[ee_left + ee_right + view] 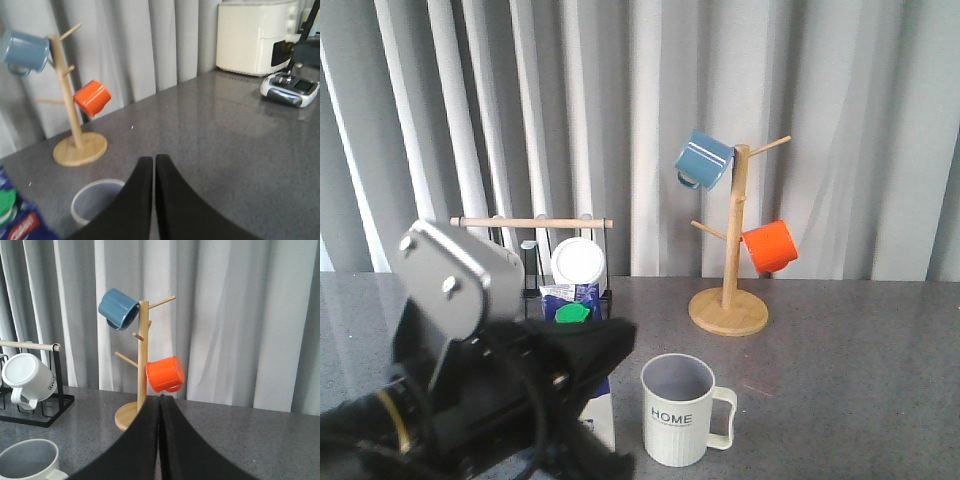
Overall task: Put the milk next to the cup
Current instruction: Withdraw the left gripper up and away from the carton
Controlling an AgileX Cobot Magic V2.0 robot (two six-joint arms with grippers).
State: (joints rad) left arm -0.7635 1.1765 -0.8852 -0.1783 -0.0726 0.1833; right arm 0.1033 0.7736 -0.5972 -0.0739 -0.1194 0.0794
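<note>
The milk (pixel 576 300) stands left of the cup, with its blue gabled top and green cap showing. My left arm hides most of its body. The cream ribbed "HOME" cup (pixel 677 412) stands at the front centre, handle to the right. My left gripper (pixel 620 340) is shut and empty, in front of the milk and just left of the cup. In the left wrist view the shut gripper (pixel 153 161) points past the cup (pixel 92 197), and the milk (pixel 15 220) shows at the corner. My right gripper (pixel 159 399) is shut and empty, and the cup (pixel 27 460) shows low beside it.
A wooden mug tree (pixel 730 300) with a blue mug (pixel 703 158) and an orange mug (pixel 769 246) stands behind the cup. A black rack (pixel 535 225) with a white mug (pixel 578 262) stands behind the milk. A white appliance (pixel 255 37) and a silver device (pixel 290 90) show in the left wrist view.
</note>
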